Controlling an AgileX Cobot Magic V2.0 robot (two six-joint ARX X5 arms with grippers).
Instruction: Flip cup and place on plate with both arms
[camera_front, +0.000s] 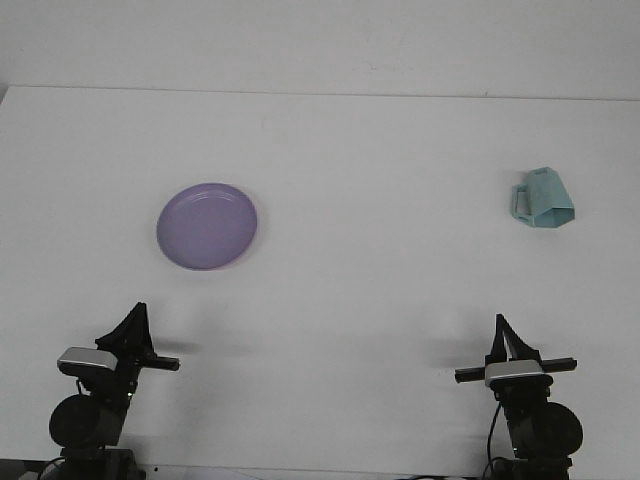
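Resting low at the desk's near edge, the left gripper and right gripper hold nothing; both jaws are closed. The plate lies beyond the left gripper. The cup lies on its side beyond the right gripper, well apart from both.

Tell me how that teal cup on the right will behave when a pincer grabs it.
The small teal plastic-looking cup with a side handle seems to lie tipped over, so a nudge would probably make it slide or pivot on the smooth white table. It looks rigid and likely light. The handle may stop it rolling far.
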